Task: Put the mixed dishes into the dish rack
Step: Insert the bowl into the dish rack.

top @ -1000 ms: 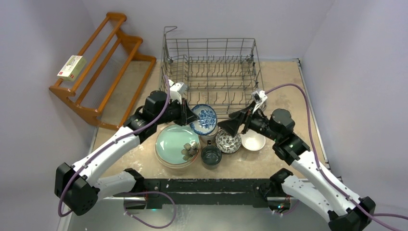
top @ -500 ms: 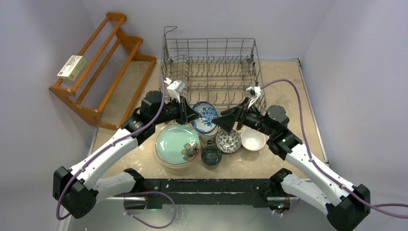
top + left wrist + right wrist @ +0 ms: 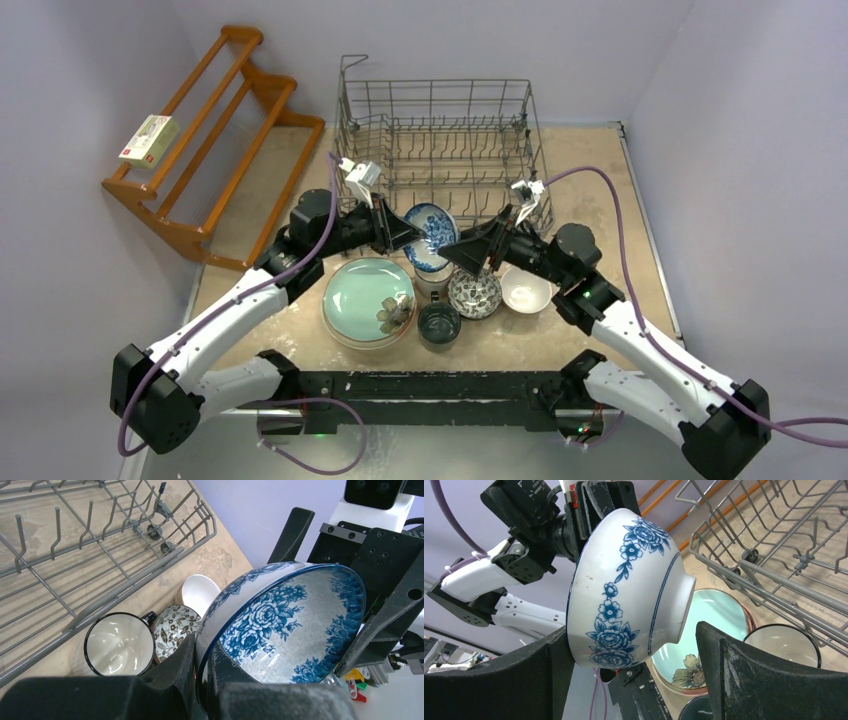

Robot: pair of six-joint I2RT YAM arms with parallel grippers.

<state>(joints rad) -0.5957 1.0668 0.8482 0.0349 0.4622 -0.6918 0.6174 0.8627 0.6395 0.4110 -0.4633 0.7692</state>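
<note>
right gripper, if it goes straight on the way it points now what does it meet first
Most likely the blue floral bowl, which the left gripper holds by its rim. In the right wrist view the right gripper has open jaws flanking the bowl's outside; the gap is hard to judge.

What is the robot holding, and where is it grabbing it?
The left gripper pinches the blue-flowered bowl by its rim. The right gripper is open around it, not gripping.

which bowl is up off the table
The blue-and-white floral bowl, pinched by its rim in the left hand; the brown-patterned bowl and plain white bowl sit on the table.
</note>
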